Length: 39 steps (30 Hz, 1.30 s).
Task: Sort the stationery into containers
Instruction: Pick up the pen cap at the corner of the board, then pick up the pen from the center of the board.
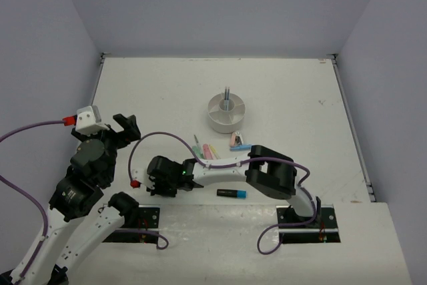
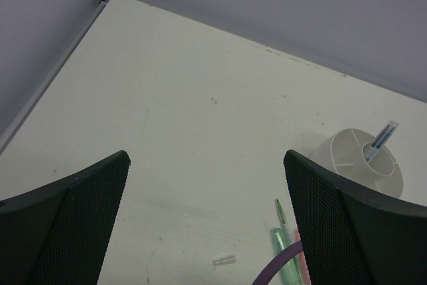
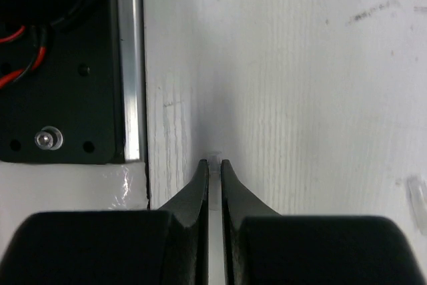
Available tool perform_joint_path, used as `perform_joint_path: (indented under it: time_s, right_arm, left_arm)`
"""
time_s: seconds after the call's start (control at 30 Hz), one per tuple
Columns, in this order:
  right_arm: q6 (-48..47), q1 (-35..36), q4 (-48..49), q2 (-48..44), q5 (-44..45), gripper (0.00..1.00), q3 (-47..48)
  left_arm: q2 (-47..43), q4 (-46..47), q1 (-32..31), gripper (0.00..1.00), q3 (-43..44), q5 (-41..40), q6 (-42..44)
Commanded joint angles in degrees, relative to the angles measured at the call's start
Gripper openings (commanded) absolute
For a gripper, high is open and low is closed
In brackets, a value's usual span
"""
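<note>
Near edge, 6 o'clock: black-bodied blue highlighter (image 1: 231, 193), unsorted.
7 o'clock: right gripper (image 3: 213, 163), jaws pressed together; anything pinched, cannot tell.
Centre: pastel markers (image 1: 208, 151), loose.
9 o'clock: left gripper (image 2: 205, 158), jaws spread, empty.
12 o'clock: round white plastic organiser (image 1: 217, 121), two thin pens (image 1: 227, 93) in the central cup; sorting barely begun.

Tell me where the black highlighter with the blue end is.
Top view: the highlighter lies flat near the front edge of the table, centre, just on the near side of the right arm's forearm.
</note>
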Motion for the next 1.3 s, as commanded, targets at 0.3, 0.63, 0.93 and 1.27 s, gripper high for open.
perform_joint_path:
  time_s: [0.3,0.63,0.93,1.27]
  right_arm:
    - [18.7,-16.0,8.4,-34.8,5.3,0.00,-25.2]
    - [34.0,-32.7,0.6,-57.2,15.0,0.00,-34.8]
    - [38.4,-35.3,-3.0,-70.9,27.3,0.00,-39.9]
    - [36.8,-35.4,-2.9,-74.8,26.8,0.00,-42.3]
  left_arm:
    - [4.0,-1.0,0.4,1.00,3.1,-0.6,-2.1]
    - [37.9,-6.0,-5.3,0.99,9.2,9.5,-19.6]
    - [61.1,-11.2,-19.0,0.83,22.1,7.5,-38.3]
    - [74.1,-15.5,-20.1,0.44,26.1,8.8,-46.5]
